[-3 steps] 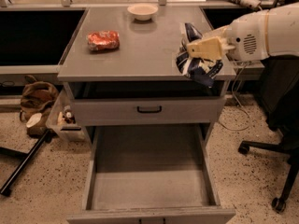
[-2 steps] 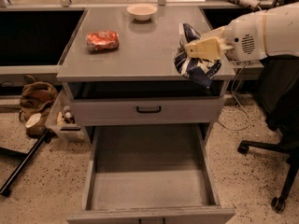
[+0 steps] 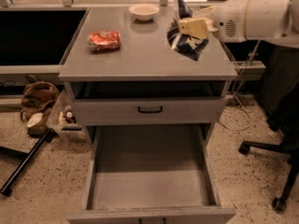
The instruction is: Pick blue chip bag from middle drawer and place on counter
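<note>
The blue chip bag (image 3: 186, 37), dark blue with white patches, hangs in my gripper (image 3: 192, 28) over the right part of the counter (image 3: 140, 59). The tan fingers (image 3: 196, 26) are shut on the bag's upper part. My white arm reaches in from the right edge. The bag's lower tip is close to the counter top; I cannot tell whether it touches. The middle drawer (image 3: 149, 185) stands pulled out below, its grey floor bare.
An orange-red snack bag (image 3: 104, 40) lies on the counter's left part and a white bowl (image 3: 144, 10) stands at its back edge. The upper drawer front with a black handle (image 3: 150, 109) is slightly open. An office chair base (image 3: 275, 171) stands right; bags (image 3: 39, 101) sit on the floor left.
My gripper has carried the blue chip bag to the left and farther back, from the counter's right front edge to well over its top.
</note>
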### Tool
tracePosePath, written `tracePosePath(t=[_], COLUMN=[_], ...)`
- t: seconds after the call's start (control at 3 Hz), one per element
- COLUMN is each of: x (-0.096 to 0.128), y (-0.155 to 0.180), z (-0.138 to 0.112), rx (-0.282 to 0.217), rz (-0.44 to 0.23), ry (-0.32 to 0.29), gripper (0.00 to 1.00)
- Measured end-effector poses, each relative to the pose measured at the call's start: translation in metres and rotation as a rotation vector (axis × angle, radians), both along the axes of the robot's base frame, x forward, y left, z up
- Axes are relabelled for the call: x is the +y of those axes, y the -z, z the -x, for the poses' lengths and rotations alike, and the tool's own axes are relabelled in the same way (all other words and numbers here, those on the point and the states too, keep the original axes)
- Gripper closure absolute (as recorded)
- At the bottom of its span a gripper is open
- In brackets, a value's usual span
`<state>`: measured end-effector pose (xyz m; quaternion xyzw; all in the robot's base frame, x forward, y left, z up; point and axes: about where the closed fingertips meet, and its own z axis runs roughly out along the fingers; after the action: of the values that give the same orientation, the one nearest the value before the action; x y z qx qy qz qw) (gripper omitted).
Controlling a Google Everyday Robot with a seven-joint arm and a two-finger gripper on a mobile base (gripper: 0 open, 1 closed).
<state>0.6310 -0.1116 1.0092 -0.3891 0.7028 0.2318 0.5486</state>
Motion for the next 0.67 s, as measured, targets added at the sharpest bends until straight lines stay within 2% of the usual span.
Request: tracePosePath(t=[0.33, 0.67], x=[0.028, 0.052], y=[0.008, 0.047], z=[-0.048, -0.061], rx=[-0.038, 0.034], rz=[0.007, 0.020], ry=[-0.042, -0.099], gripper=[1.00, 1.00])
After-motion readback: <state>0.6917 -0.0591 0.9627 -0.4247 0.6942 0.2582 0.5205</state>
